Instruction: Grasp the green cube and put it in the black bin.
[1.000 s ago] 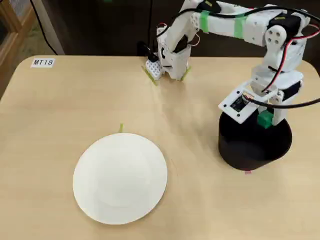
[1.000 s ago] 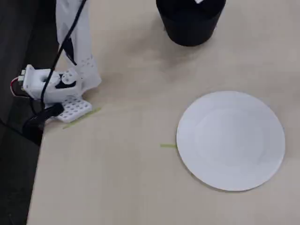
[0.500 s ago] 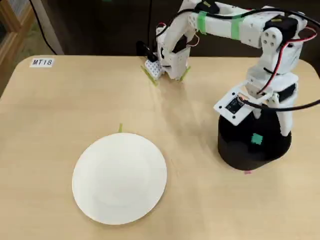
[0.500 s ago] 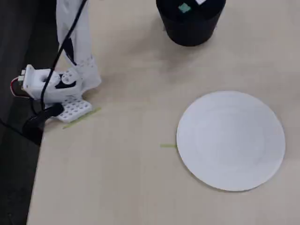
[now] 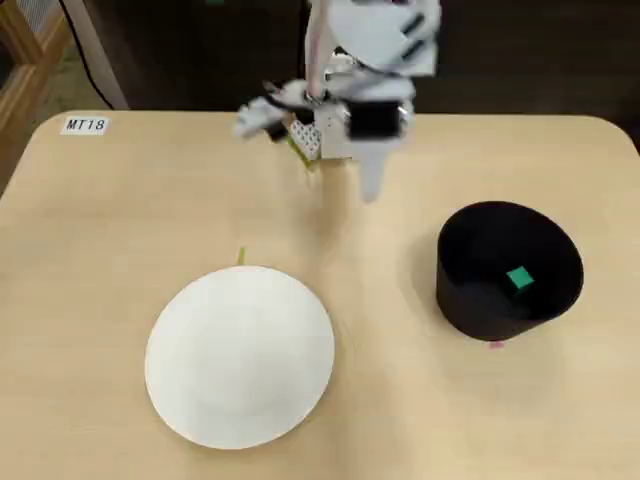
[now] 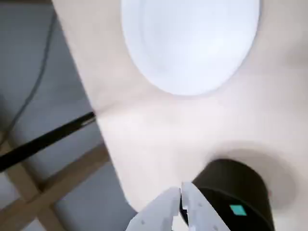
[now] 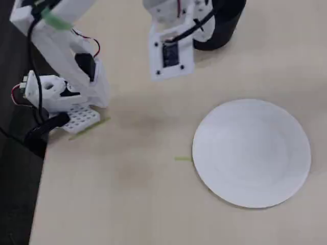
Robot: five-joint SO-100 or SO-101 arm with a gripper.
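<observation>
The green cube (image 5: 519, 278) lies inside the black bin (image 5: 470, 300), at four o'clock from the gripper (image 6: 182, 192), whose fingers are together and empty. Bare table (image 5: 100, 220) separates the bin from the white plate (image 5: 240, 355) at its nine o'clock.

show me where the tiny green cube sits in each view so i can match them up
A fixed view: the tiny solid bright-green cube lies inside the round matte-black bin, right of centre.
Wrist view: the cube shows in the bin at the bottom edge, right of the shut jaws.
Another fixed view: the cube is not visible; only part of the bin shows at the top.
Shared landmark: the round white plate.
</observation>
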